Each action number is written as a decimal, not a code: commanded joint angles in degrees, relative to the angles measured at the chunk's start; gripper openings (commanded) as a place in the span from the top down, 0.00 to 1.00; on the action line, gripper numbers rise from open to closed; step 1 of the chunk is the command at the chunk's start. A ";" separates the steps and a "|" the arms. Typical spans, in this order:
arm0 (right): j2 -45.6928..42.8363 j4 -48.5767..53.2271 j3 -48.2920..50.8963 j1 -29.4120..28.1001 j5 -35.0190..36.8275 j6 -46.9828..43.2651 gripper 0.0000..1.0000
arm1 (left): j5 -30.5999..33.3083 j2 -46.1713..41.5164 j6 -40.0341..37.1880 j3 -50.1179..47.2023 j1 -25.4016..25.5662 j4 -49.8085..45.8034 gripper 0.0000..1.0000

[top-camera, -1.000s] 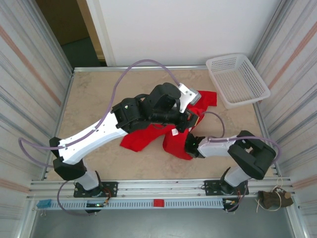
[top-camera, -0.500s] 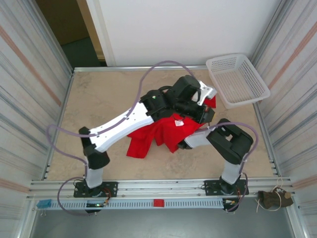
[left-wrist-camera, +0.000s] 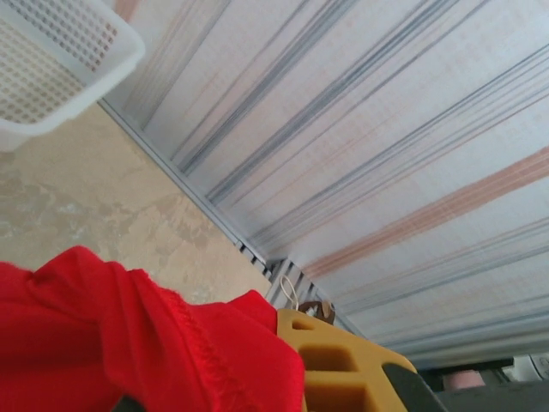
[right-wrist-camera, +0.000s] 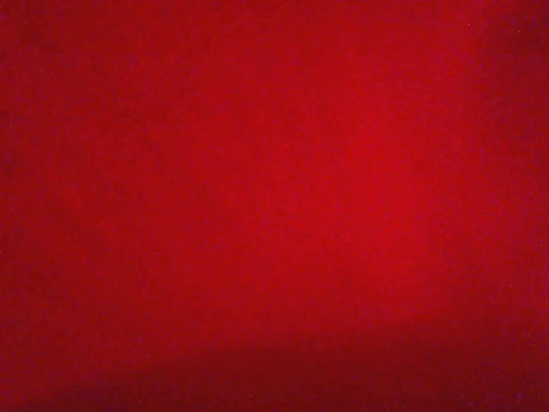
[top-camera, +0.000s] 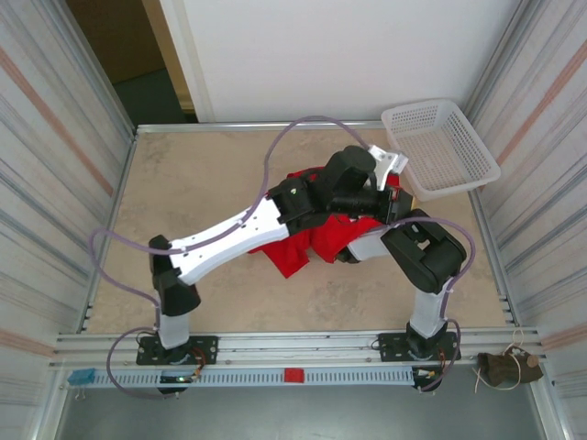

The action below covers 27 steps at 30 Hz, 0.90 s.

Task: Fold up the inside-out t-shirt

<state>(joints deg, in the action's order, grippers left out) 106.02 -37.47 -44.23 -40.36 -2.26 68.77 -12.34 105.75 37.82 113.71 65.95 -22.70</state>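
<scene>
Note that the inside-out t-shirt [top-camera: 292,255] lies bunched right of centre on the table [top-camera: 183,183], its long axis running near-left toward the basket [top-camera: 440,147], with the left gripper [top-camera: 371,195] clamped on its far end and the right gripper [top-camera: 346,254] closed, buried under its middle.

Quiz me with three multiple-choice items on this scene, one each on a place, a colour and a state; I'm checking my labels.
1. Where does the basket stand?
A. far right corner
B. near left corner
C. centre
2. What colour is the shirt?
A. blue
B. red
C. white
3. How does the shirt lie?
A. folded flat
B. spread out flat
C. bunched up
Answers: 1 A, it sits far back on the right; 2 B, the cloth is bright red; 3 C, it lies in a crumpled heap.
</scene>
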 commanded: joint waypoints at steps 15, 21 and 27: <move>-3.67 -19.54 8.52 3.45 -1.76 -0.17 1.00 | 1.52 -20.83 3.50 -19.82 1.39 6.30 1.00; 2.20 -24.94 5.39 5.32 -3.44 1.21 1.00 | -6.58 -16.19 7.52 -17.00 4.96 13.65 1.00; 5.56 -28.64 4.67 8.49 -4.84 3.77 0.95 | -9.25 -10.14 3.05 -4.34 8.30 10.55 1.00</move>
<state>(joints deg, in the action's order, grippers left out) 109.56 -62.65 -38.65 -33.06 -6.02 70.50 -14.37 95.11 43.07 104.33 70.89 -14.74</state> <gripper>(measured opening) 0.049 0.057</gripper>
